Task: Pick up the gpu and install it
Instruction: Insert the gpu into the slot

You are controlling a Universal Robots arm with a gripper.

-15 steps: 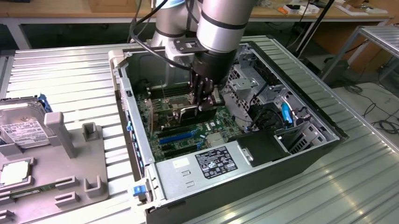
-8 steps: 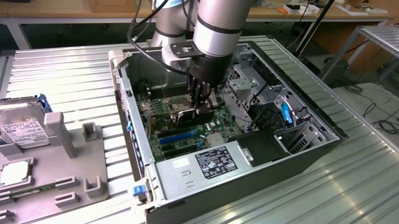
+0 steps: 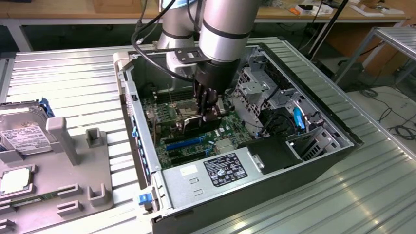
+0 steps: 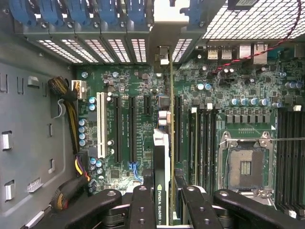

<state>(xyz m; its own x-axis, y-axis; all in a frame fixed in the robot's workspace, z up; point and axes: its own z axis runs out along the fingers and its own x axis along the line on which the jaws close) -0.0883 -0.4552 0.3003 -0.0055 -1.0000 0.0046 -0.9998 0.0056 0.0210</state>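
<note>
My gripper point(image 3: 211, 113) is down inside the open computer case point(image 3: 338, 131) and is shut on the gpu point(image 3: 188, 124). The gpu is a thin dark card held on edge over the motherboard point(image 3: 227, 131). In the wrist view the gpu point(image 4: 161, 157) runs edge-on between my black fingers point(image 4: 141, 206), in line with the long black expansion slots point(image 4: 131, 129). Its silvery bracket point(image 4: 164, 28) points at the case's rear slot openings. Whether its lower edge sits in a slot is hidden.
An empty CPU socket point(image 4: 245, 167) and memory slots point(image 4: 202, 138) lie beside the card. Yellow and black cables point(image 4: 71, 109) run along the other side. A power supply point(image 3: 215, 170) fills the case's near end. A grey holder point(image 3: 58, 161) on the exterior view's left carries a hard drive point(image 3: 23, 129).
</note>
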